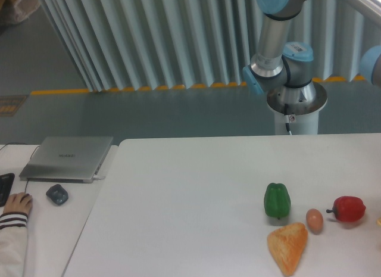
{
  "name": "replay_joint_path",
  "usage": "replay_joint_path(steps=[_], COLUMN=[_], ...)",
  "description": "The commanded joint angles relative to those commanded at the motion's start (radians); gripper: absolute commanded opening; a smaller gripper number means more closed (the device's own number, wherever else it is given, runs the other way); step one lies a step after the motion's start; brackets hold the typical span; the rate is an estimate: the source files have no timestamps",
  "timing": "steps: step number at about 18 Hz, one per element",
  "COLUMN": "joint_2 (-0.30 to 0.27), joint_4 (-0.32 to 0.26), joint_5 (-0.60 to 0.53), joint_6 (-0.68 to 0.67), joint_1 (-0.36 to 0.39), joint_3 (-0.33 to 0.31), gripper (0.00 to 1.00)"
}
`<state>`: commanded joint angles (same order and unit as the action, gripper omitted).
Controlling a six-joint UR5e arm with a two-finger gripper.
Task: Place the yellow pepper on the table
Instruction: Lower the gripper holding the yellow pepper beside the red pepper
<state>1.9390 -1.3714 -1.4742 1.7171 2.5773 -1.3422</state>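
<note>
Across the room: white table (178, 193) fills the foreground, rounded corner at the left; grey floor with a yellow stripe and pale pleated curtains behind.
Arm: base pedestal (296, 107) stands past the far edge; the arm rises out of the top of view.
Gripper: out of view, so I cannot tell how its fingers stand.
Yellow pepper: not visible anywhere (a sliver at the right edge is too cut off to name).
On the table: green pepper (277, 200), egg (314, 220), red pepper (349, 209), orange wedge (288, 246), clustered at the right.
Side desk: closed laptop (67, 158), mouse (57, 194), someone's hand (15, 203).
</note>
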Motion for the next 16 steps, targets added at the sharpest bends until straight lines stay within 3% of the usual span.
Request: replay_joint_path(steps=[7, 12, 16], joint_2=[0.009, 0.073, 0.124], joint_4=[0.021, 0.161, 0.215], joint_5=[0.037, -0.024, -0.135], joint_6=[-0.249, -0.428, -0.435], joint_1=[-0.094, -0.178, -0.21], joint_3=[0.006, -0.002, -0.002], gripper=[0.51, 0.51, 0.51])
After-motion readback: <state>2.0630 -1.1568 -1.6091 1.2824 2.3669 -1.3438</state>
